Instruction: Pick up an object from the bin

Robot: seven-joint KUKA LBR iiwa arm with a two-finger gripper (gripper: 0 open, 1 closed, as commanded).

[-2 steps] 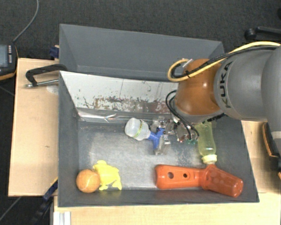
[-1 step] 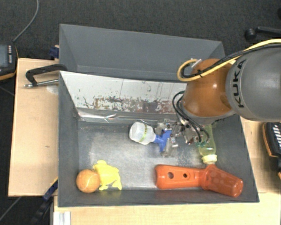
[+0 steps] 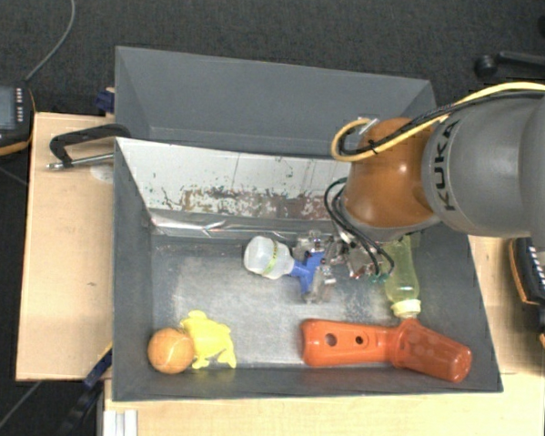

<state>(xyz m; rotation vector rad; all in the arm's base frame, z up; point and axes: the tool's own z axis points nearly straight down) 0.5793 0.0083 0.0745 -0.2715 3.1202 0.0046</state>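
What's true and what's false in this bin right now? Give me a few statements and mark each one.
1. An orange ball lies in the bin's lower left corner, touching a crumpled yellow thing. True.
2. The long orange-red tool lies against the bin's far wall. False: it lies along the near wall, at lower right.
3. The gripper is over the middle of the bin, beside a small blue thing. True.
4. The pale green bottle lies left of the white rounded thing. False: the bottle is right of the gripper and the white thing is left of it.
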